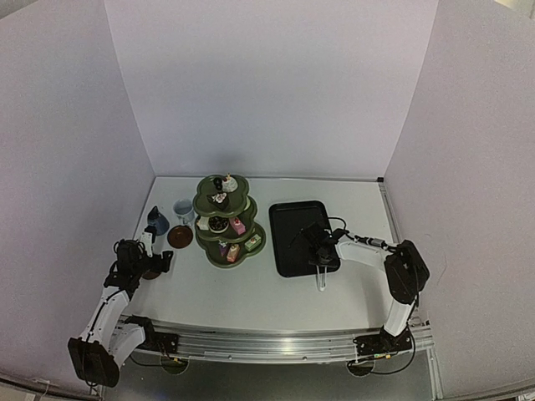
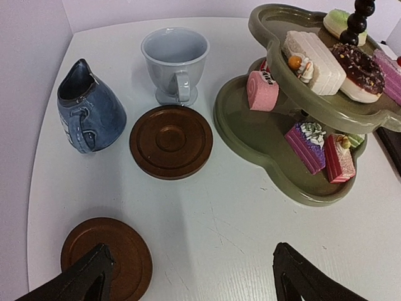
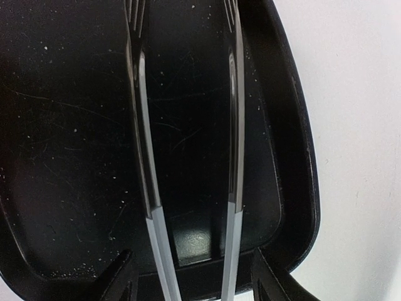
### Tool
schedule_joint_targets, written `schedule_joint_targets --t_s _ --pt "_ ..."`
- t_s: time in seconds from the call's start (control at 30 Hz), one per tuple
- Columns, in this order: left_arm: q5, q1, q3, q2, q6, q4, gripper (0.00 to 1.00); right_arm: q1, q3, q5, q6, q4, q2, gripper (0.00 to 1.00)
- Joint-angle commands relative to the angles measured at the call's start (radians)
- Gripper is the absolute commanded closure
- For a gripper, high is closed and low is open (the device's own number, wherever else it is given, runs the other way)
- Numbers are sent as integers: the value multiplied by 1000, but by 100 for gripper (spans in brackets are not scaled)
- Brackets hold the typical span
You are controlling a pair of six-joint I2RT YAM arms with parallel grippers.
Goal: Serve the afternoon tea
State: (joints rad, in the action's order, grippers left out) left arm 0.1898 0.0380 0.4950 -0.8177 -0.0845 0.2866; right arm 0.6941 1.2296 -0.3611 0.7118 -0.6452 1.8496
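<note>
Hovering over the white table (image 2: 207, 213), the left gripper (image 2: 194, 276) has its fingers spread wide and holds nothing. One brown saucer (image 2: 116, 251) lies right under its left finger. The second saucer (image 2: 170, 141) lies further ahead, and just beyond it the pale cup (image 2: 175, 59) stands upright with its handle turned back toward the gripper. The dark-blue jug (image 2: 88, 106) sits ahead and to the left, near that second saucer.

Ahead and to the right rises the olive-green three-tier stand (image 2: 263, 135). A pink roll (image 2: 262, 91), a purple slice (image 2: 304, 147) and a red slice (image 2: 338, 160) sit on its lowest tier. A chocolate ring (image 2: 358, 69) and a white slice (image 2: 313, 59) sit on the tier above.

The right gripper (image 3: 194, 276) hangs over the near end of the black tray (image 3: 62, 157), well to the right of the stand. Its fingers stand apart, and the two arms of the tongs (image 3: 147, 157) run forward between them with a narrow gap on each side, so they pinch nothing.
</note>
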Motion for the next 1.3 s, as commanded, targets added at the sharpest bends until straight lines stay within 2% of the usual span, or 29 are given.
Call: schedule_joint_targets --t_s 0.0,0.13,0.2,0.27,0.33,0.43,0.57,0.8,0.87,0.9,0.97,1.03,1.13,1.27 --pt "33 -6 69 -47 -166 48 12 1 84 -23 -25 -31 -9 39" --pt "64 -6 240 -200 -478 328 10 1 145 -44 -51 -64 -42 38" --pt "58 -6 311 -292 -573 434 7 1 162 -59 -51 -73 -61 34" --pt "80 -6 367 -382 -684 517 4 1 175 -73 -40 -79 -83 6" --pt "80 -6 430 -476 -748 551 3 1 184 -76 -34 -82 -100 4" --pt "22 -6 520 -602 -748 495 1 1 195 -75 -25 -85 -125 4" --pt "-117 5 578 -725 -680 292 4 1 191 -49 -29 -85 -160 3" --pt "-332 113 490 -799 -803 -51 7 3 177 -42 -42 -84 -216 3" --pt "-295 112 497 -814 -807 -66 12 3 181 -41 -49 -85 -227 2" --pt "-224 106 510 -815 -811 -28 14 2 181 -39 -54 -85 -231 2" --pt "-22 85 545 -816 -850 108 15 3 180 -34 -59 -85 -241 2" --pt "104 72 593 -846 -891 246 13 2 175 -32 -62 -85 -248 2" --pt "146 55 671 -927 -930 365 12 3 170 -26 -61 -84 -261 2" --pt "201 22 690 -977 -1106 429 11 3 162 -27 -63 -84 -276 2"
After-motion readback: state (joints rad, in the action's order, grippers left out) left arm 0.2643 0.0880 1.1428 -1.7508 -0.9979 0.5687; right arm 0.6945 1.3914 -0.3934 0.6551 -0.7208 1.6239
